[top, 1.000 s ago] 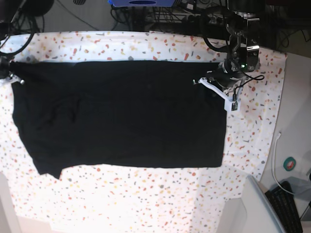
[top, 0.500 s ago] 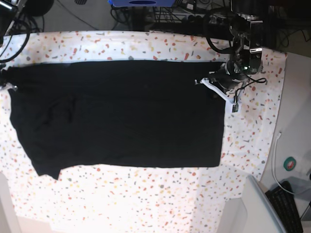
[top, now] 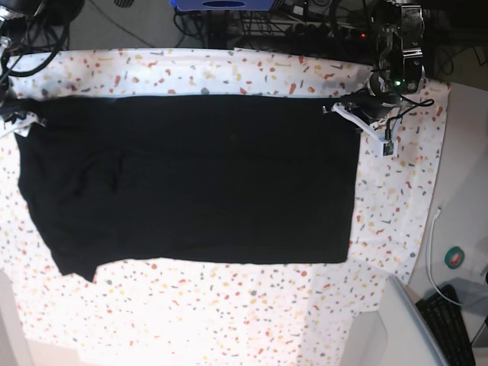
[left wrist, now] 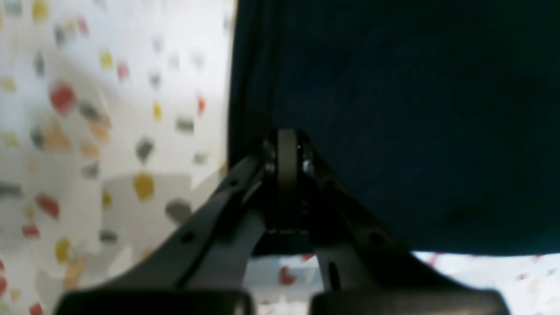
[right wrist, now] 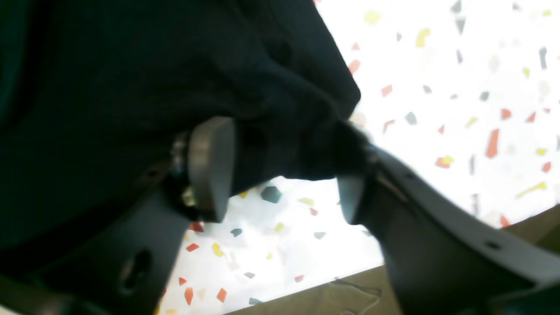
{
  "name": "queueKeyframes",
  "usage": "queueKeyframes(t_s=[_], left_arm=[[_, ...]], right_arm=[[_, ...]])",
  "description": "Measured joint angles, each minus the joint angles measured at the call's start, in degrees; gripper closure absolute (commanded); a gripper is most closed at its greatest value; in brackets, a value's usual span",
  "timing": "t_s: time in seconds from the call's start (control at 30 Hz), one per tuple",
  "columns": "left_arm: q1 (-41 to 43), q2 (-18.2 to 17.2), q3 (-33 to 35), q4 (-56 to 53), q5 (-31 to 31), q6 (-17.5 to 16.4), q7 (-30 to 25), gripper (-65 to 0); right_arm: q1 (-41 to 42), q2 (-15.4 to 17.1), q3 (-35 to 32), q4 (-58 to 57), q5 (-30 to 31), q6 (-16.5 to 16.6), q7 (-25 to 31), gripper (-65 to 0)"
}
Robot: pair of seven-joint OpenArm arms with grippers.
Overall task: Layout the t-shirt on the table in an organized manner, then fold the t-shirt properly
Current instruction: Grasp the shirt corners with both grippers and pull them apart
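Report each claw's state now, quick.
Left claw: shut, pinching the edge of the t-shirt.
Right claw: open, shirt fabric lying loose between its pads.

Black arms (top: 393, 46) trail black cables; dark hands (right wrist: 280, 175) carry grey pads (right wrist: 210, 162).
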Motion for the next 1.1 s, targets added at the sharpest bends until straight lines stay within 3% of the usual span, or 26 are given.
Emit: queueKeyframes(t_s=[0.27, 0.5, 0.6, 1.03, 1.1], left_arm=[[-2.0, -0.3, 0.0, -7.0, -0.4, -1.1, -7.3, 0.0], [-2.2, -0.3, -0.2, -7.5, -0.7, -1.1, -7.8, 0.0], [-2.2, -0.3, -0.2, -7.6, -0.7, -1.1, -7.8, 0.0], [-5.0, -2.1, -0.2, -12.7, -2.3, -3.0, -10.7, 0.0], [-5.2, -2.3, 0.0, -12.8, -2.3, -3.0, -10.6, 0.0]], right_arm=[[-0.3, 1.2, 0.0, -3.3, 0.0, 0.0, 1.6, -36.0], [0.2, 2.3, 0.0, -7.8, 0.0, 0.0, 3.0, -7.4], [0.2, 2.5, 0.0, -8.0, -0.2, 0.0, 3.0, -0.8], [1.1, 6.7, -0.8, -10.7, 0.7, 0.5, 3.0, 0.0], [1.3, 6.7, -0.8, -11.0, 0.6, 2.2, 3.1, 0.0]])
